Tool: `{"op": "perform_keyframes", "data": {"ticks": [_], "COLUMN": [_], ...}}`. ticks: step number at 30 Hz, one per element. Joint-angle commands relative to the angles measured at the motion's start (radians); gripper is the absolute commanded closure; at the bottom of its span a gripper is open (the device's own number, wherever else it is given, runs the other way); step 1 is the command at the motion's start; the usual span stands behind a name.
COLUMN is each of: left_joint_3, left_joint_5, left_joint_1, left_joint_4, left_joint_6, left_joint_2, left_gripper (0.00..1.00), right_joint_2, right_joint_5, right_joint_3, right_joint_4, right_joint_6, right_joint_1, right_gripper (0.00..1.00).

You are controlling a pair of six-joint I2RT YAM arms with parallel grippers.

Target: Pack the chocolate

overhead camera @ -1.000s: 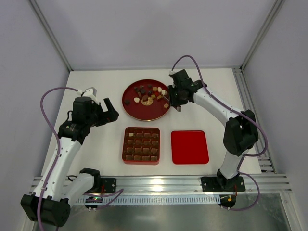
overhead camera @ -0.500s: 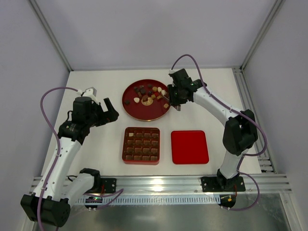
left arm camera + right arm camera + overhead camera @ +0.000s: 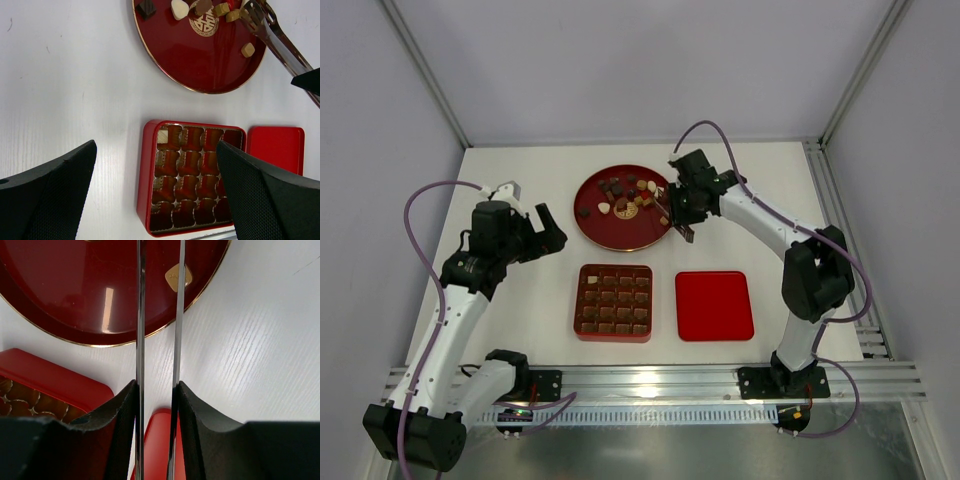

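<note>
White tabletop (image 3: 770, 180) first: nearest me sit the red grid box (image 3: 146, 180), only one cell filled, and the flat lid (image 3: 714, 305) just beside it on the right. My left gripper (image 3: 552, 228) hangs over bare table, fingers spread wide. Farther back, the chocolate (image 3: 630, 195) lies scattered on the round red plate (image 3: 620, 232), where my right gripper (image 3: 156, 410) clamps metal tongs (image 3: 280, 42) over the plate's right edge.

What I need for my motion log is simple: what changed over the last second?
The right claw, shut on the tongs, dipped slightly lower. Nothing was visibly picked up or let go. The left claw stayed open and still; the chocolates, box and lid did not move.
</note>
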State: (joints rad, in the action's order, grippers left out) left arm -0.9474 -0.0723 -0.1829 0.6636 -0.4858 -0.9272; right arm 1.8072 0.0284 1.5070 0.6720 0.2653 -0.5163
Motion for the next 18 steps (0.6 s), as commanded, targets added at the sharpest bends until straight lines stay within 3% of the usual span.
{"op": "perform_keyframes", "data": {"ticks": [1, 12, 18], "left_joint_3": [-0.004, -0.002, -0.001], "left_joint_5": [-0.012, -0.015, -0.018], "left_joint_1": [0.000, 0.000, 0.000], "left_joint_4": [-0.007, -0.009, -0.009], "left_joint_6": [0.016, 0.016, 0.016], "left_joint_2": [0.008, 0.010, 0.010], "left_gripper": [0.00, 0.00, 0.00], "right_joint_2": [-0.045, -0.140, -0.119], "right_joint_5": [0.016, 0.005, -0.024], "right_joint_3": [-0.030, -0.102, -0.038], "right_joint_4": [-0.028, -0.029, -0.008], "right_joint_6": [0.008, 0.025, 0.006], "right_joint_1": [-0.016, -0.044, -0.042], "right_gripper": [0.62, 0.62, 0.61]}}
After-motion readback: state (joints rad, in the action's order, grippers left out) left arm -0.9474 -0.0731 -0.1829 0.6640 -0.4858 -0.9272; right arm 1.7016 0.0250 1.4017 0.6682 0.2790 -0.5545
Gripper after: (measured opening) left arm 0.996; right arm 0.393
